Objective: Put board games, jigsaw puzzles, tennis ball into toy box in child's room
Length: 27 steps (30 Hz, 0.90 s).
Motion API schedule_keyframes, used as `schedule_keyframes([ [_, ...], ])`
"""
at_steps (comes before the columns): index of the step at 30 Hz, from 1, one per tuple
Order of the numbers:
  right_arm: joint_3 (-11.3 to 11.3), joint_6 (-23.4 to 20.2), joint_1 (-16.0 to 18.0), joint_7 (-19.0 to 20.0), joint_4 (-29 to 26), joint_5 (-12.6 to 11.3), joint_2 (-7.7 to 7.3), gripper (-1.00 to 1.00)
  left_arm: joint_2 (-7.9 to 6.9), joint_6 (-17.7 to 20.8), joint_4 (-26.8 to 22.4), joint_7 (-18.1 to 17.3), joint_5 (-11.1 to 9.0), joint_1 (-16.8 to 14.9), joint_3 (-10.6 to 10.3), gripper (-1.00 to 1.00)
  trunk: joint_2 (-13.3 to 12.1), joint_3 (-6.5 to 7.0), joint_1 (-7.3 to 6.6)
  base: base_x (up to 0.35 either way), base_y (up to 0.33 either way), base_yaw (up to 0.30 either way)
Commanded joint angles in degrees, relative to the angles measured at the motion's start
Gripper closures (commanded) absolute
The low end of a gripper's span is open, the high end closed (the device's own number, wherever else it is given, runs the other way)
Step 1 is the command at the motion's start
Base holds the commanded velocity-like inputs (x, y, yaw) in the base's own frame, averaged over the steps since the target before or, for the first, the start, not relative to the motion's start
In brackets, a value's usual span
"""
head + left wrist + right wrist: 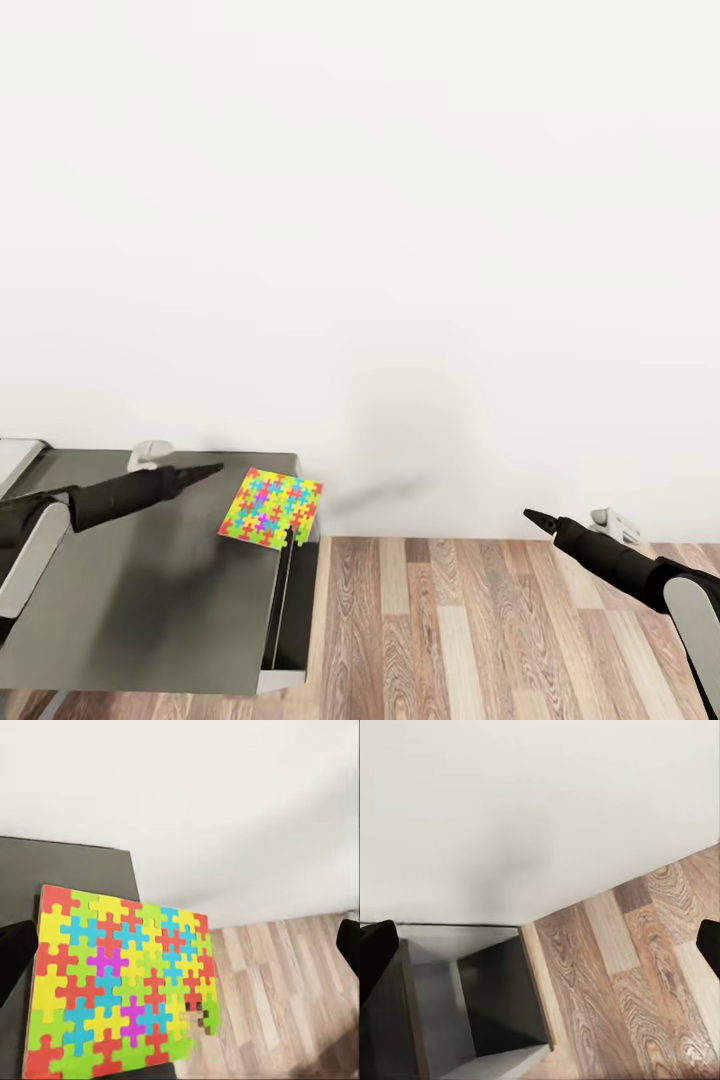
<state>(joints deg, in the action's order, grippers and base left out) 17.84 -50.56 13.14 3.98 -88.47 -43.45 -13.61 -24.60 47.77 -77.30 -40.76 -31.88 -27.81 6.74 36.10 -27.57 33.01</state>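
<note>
Left gripper, spread wide and empty, just short of jigsaw puzzle overhanging worktop corner: best gripped by that projecting edge.

We see a puzzle of red, yellow, green, blue and pink interlocking pieces on a dark grey table. The wall is plain white; the floor shows brown and pale wood-grain planks. Our arms are black.
</note>
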Motion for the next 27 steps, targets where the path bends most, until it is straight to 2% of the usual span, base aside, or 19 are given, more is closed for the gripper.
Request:
schedule_keyframes([
  [1, 0.0, -0.3, 0.0, 2.4, 0.0, 0.4, 0.03, -1.0, 0.03, 3.5, -1.7, -0.3, -0.1, 0.2, 0.3, -1.0, 0.1, 0.02, 0.02, 0.0, 0.0, 0.03],
  [4, -1.9, -0.3, 0.1, 7.3, 0.0, 0.4, 0.06, -1.0, -0.05, 9.1, -4.0, -1.3, -0.2, 0.5, 0.6, -1.0, 0.1, 0.28, 0.02, 0.0, 0.0, 0.016],
  [5, -2.4, -0.2, 0.1, 8.0, 0.0, 0.4, 0.07, -1.0, -0.08, 9.8, -4.2, -1.9, -0.3, 0.5, 0.7, -1.0, 0.1, 0.37, 0.02, 0.0, 0.0, 0.008],
  [8, -5.2, 0.0, 0.3, 10.1, 0.5, 0.2, 0.67, -1.0, -0.19, 11.6, -4.8, -8.1, -0.8, 0.6, 0.7, -1.0, 0.1, 0.64, 0.02, 0.0, 0.0, 0.016],
  [10, -6.6, 0.1, 0.5, 10.8, 0.7, 0.1, 3.05, -1.0, -0.26, 12.1, -4.7, -15.0, -1.0, 0.6, 0.7, -1.0, 0.1, 0.83, 0.02, 0.0, 0.0, 0.049],
  [11, -6.8, 0.1, 0.5, 10.9, 0.7, 0.1, 3.84, -1.0, -0.28, 12.2, -4.6, -16.6, -1.0, 0.6, 0.7, -1.0, 0.1, 0.92, 0.02, 0.0, 0.0, 0.058],
  [13, -7.3, 0.0, 0.6, 11.4, 1.0, 0.0, 6.73, -1.0, -0.72, 12.2, -4.3, -21.9, -0.9, 0.7, 0.5, -1.0, 0.1, 1.1, 0.02, 0.0, 0.0, 0.062],
  [16, -7.5, -0.3, 0.7, 12.9, 2.4, 0.0, 8.38, -1.0, -1.32, 12.2, -4.1, -25.1, -0.8, 1.1, 0.0, -1.0, 0.1, 1.37, 0.02, 0.0, 0.0, 0.037],
  [19, -7.3, -0.5, 0.8, 15.9, 3.4, -0.2, 9.01, -1.0, -1.57, 12.2, -4.0, -26.3, -0.8, 1.3, -0.1, -1.0, 0.1, 1.64, 0.02, 0.0, 0.0, 0.037],
  [22, -5.4, -0.7, 0.9, 19.6, 4.5, -3.1, 9.2, -1.0, -1.53, 12.2, -4.0, -27.0, -0.8, 1.5, -0.2, -1.0, 0.1, 1.92, 0.02, 0.0, 0.0, 0.078],
  [25, -3.4, -0.8, 0.9, 21.5, 5.5, -8.4, 9.22, -1.0, -1.64, 12.2, -4.1, -27.3, -1.0, 1.8, -0.2, -1.0, 0.1, 2.11, 0.02, 0.0, 0.0, 0.078],
  [27, -3.1, -0.5, 0.8, 21.8, 5.7, -9.6, 9.25, -1.0, -1.63, 12.2, -4.1, -27.4, -1.1, 2.2, -0.2, -1.0, 0.1, 2.16, 0.02, 0.0, 0.0, 0.034],
])
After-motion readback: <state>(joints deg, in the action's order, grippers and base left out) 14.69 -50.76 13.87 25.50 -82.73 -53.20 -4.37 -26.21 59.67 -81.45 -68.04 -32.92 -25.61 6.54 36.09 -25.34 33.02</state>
